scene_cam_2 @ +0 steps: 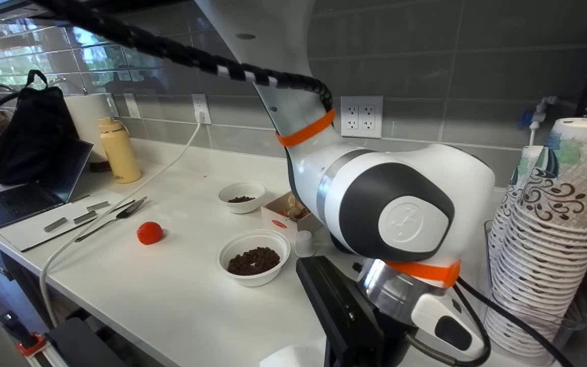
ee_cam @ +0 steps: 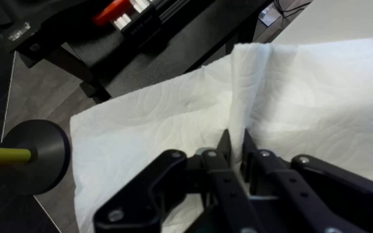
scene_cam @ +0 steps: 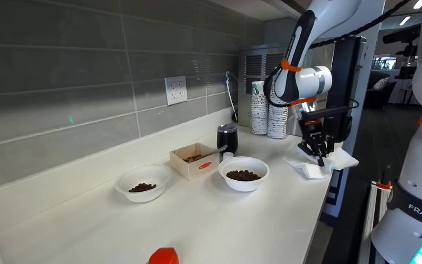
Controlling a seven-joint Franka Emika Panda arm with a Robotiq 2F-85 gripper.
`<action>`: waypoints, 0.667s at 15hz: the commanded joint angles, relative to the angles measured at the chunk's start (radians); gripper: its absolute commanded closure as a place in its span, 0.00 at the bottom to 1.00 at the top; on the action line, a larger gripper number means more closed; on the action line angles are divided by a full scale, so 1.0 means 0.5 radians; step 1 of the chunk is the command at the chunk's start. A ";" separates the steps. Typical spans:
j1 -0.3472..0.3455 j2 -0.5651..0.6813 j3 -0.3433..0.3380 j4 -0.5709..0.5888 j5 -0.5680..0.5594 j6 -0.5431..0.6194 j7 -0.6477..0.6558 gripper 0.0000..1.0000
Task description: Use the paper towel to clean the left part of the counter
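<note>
The hand (ee_cam: 236,142) pinches a fold of the paper towel (ee_cam: 173,123), which spreads beneath it.

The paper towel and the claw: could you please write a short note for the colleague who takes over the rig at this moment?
Claw: shut, gripping a fold of the paper towel.
Where: the paper towel is at the front edge of the counter, part of it reaching beyond.
Done: paper towel gripped; any wiping cannot be judged.
To do: clean the counter's left part.
</note>
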 commanded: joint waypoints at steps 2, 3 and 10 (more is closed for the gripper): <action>-0.068 0.048 -0.034 0.018 -0.015 0.222 0.042 0.98; -0.082 0.053 -0.041 0.031 -0.010 0.237 0.027 0.98; -0.122 0.053 -0.069 0.095 -0.016 0.459 0.018 0.98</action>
